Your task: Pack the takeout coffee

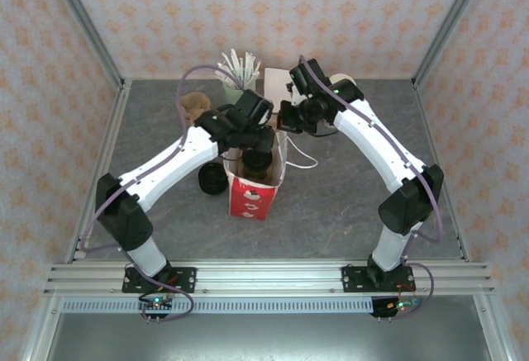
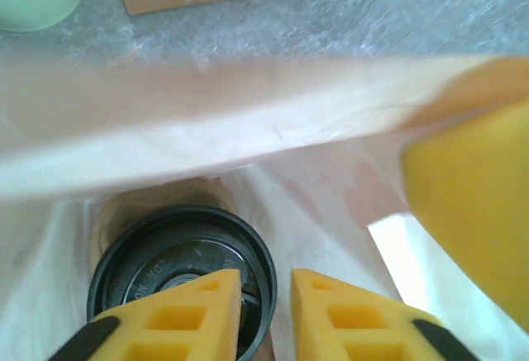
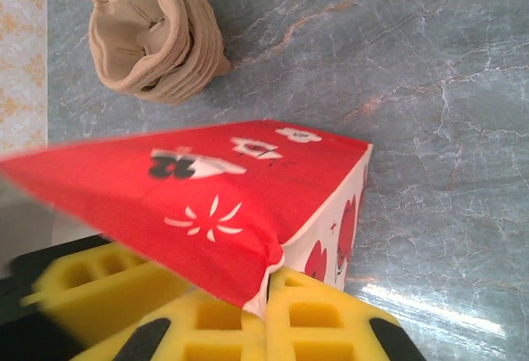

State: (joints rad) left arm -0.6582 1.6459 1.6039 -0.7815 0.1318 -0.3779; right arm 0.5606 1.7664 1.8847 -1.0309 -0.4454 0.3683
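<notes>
Hovering slightly parted, gripping nothing: left fingers (image 2: 190, 315) over black lid (image 2: 165, 254). Cup (image 1: 258, 163) upright, axis vertical, lid up, inside red bag (image 3: 207, 187). Right fingers (image 3: 318, 315) pinched on bag rim. Bag standing on surface (image 3: 430, 88).

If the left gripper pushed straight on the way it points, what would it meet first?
Probably the round black plastic lid, just under the left gripper inside the red paper bag; depth is unclear.

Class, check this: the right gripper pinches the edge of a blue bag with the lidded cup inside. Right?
No. The bag is red, not blue, as the right wrist view shows. The right gripper does pinch its edge, with the lidded cup inside.
</notes>
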